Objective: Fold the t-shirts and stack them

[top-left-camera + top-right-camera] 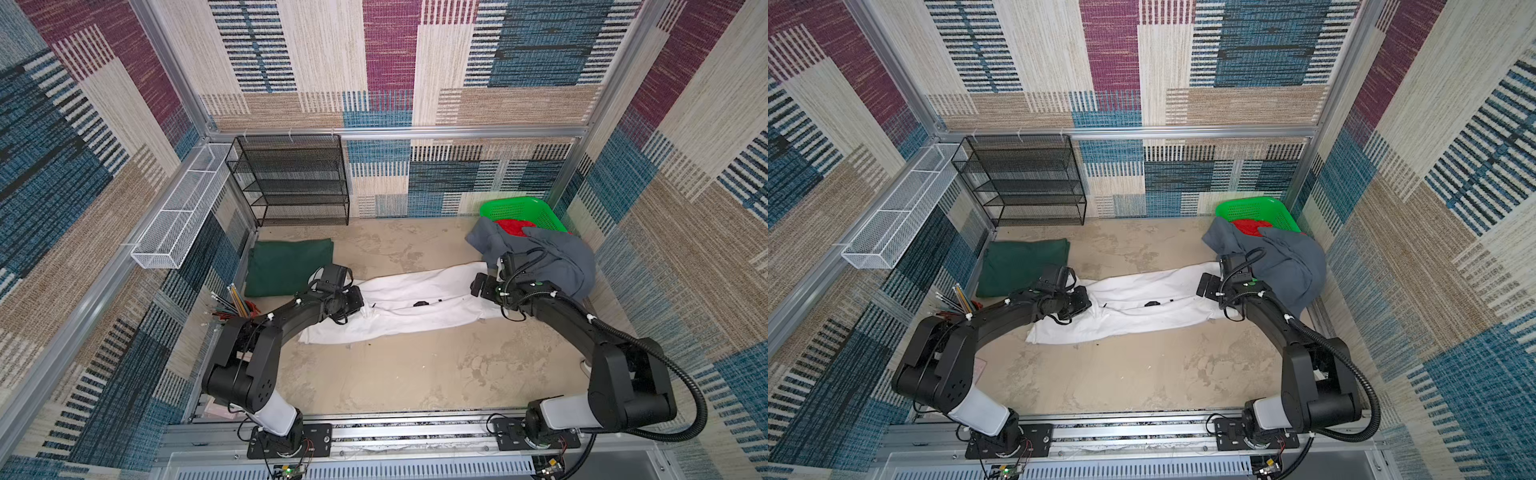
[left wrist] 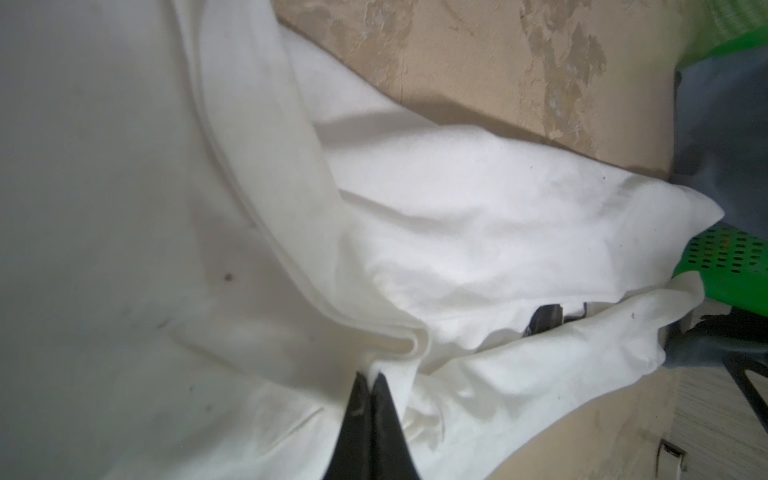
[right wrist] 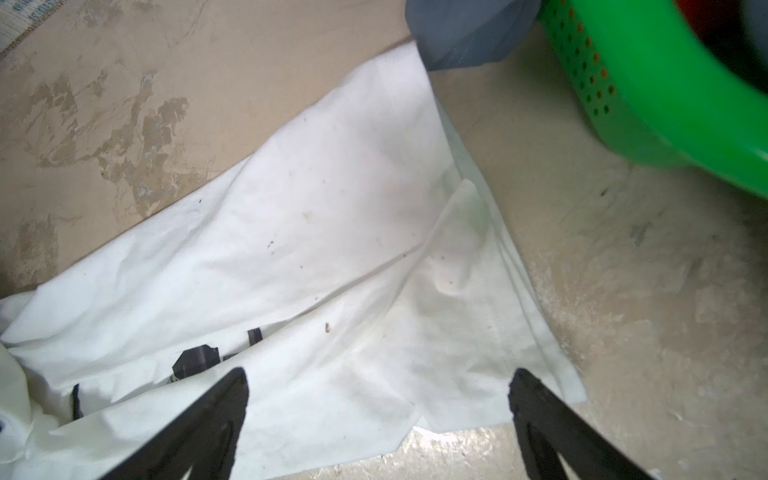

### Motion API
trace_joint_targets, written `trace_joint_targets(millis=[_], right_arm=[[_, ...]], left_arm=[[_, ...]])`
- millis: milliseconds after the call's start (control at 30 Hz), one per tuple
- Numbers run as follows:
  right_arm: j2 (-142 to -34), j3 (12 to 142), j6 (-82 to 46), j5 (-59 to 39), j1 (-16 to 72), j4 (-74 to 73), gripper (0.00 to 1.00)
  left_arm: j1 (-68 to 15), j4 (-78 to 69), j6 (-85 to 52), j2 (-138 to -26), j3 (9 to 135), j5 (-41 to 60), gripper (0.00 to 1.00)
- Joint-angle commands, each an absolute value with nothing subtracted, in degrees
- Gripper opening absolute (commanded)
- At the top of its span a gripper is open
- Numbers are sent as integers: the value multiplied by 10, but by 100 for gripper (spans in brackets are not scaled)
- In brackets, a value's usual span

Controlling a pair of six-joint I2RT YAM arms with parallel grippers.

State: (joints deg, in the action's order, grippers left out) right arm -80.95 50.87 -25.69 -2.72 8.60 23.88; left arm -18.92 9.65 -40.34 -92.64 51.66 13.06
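Two black jointed arms [image 1: 291, 320], white base segments [image 1: 276, 415], ribbed black cable conduit [image 1: 702, 403], tapered black fingers [image 3: 216, 415]

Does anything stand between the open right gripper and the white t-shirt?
Nothing visible does. The right gripper hangs open directly over the white cotton t-shirt; the slate grey t-shirt lies aside, at its far corner.

On the white t-shirt [image 3: 316, 232], the print [image 3: 195, 359] is mostly folded away, only dark scraps showing before the right fingers [image 3: 216, 411]. Beyond them the grey t-shirt [image 1: 569, 257] hides part of the basket [image 1: 519, 208].
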Motion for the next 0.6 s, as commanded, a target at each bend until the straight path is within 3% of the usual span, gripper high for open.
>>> trace_joint_targets(millis=[0, 467, 500, 567], right_arm=[[-813, 515, -261, -14, 86, 237, 99], [-816, 529, -243, 81, 86, 290, 99], [-816, 527, -243, 77, 86, 290, 98], [-812, 525, -242, 71, 86, 289, 99]], left_arm=[[-190, 80, -423, -944, 539, 121, 0], [-177, 117, -439, -1037, 682, 101, 0], [-175, 122, -439, -1040, 688, 102, 7], [-173, 128, -437, -1039, 695, 102, 37]])
